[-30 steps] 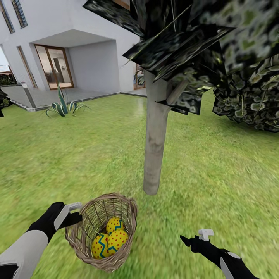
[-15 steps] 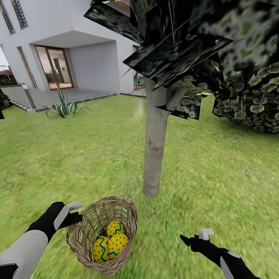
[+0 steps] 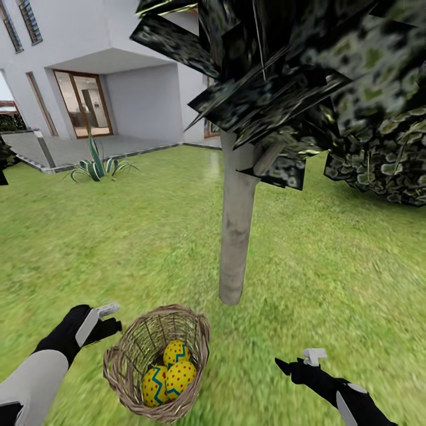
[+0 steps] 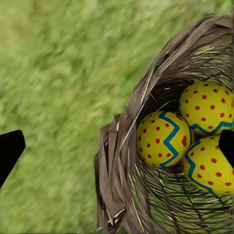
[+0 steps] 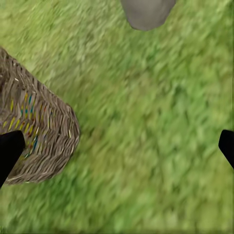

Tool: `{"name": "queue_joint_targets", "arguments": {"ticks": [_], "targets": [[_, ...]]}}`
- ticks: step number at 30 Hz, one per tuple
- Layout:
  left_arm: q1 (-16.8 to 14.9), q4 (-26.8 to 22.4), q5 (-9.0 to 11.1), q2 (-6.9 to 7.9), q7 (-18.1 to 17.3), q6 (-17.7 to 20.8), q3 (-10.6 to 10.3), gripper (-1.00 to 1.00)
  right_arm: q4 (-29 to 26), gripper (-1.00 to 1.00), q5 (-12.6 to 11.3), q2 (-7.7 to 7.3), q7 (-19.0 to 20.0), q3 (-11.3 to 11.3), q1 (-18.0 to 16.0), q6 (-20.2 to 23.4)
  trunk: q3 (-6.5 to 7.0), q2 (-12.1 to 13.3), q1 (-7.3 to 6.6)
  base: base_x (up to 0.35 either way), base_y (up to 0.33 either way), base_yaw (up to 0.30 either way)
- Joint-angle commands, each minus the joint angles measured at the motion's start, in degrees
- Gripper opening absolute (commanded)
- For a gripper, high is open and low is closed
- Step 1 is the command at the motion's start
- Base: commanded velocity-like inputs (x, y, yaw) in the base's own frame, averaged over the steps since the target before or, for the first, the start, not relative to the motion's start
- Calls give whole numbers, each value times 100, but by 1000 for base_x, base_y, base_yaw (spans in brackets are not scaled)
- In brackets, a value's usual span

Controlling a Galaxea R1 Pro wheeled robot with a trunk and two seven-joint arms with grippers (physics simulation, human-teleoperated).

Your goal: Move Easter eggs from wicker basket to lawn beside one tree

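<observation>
3 eggs (image 3: 167, 373) lie in the basket (image 3: 157, 361) on the lawn (image 3: 331, 266), near the foot of the tree (image 3: 236, 236). The left hand (image 3: 105, 318) hovers open just beside the rim; the right hand (image 3: 299, 362), open and empty, hangs well apart over grass.

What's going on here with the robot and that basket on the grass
A two-armed robot stands on the lawn over a wicker basket near the foot of a tree. All three Easter eggs lie inside the basket. The left gripper hovers open beside its rim; the right gripper hangs open over bare grass, holding nothing.
</observation>
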Motion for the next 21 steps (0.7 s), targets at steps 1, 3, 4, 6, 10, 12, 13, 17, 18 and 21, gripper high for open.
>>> {"name": "queue_joint_targets", "arguments": {"ticks": [1,3,4,6,10,12,13,17,18,21], "targets": [[-3,-122,65,25,43,27,57,100,-10,100,38,8,46,-42,-3,42,13,39,-23,0,0,0],[-3,-344,69,36,41,58,200,100,-10,100,38,9,46,-44,-3,44,49,119,-67,0,0,0],[-4,-474,72,39,40,118,291,100,-10,100,38,9,46,-45,-3,44,67,160,-89,0,0,0],[-4,-763,71,34,34,407,494,100,-11,100,34,6,46,-45,-3,48,103,240,-133,0,0,0],[2,-1578,72,35,29,1026,837,100,-6,100,30,10,46,-43,-3,51,175,400,-221,0,0,0],[31,-1987,74,50,29,1205,1032,100,-7,100,34,12,46,-40,-3,53,211,480,-265,0,0,0],[47,-2220,70,65,29,1288,1309,100,-9,100,36,12,46,-38,-3,54,228,521,-287,0,0,0],[56,-2489,128,235,15,1347,2187,100,-20,100,45,12,40,-37,-3,62,300,681,-375,0,0,0],[57,-2556,202,261,12,1353,2333,100,-36,100,47,9,39,-37,-3,62,318,721,-397,0,0,0],[57,-2760,449,387,11,1360,2527,100,-124,100,44,6,-2,-39,-3,64,372,841,-463,0,0,0]]}}
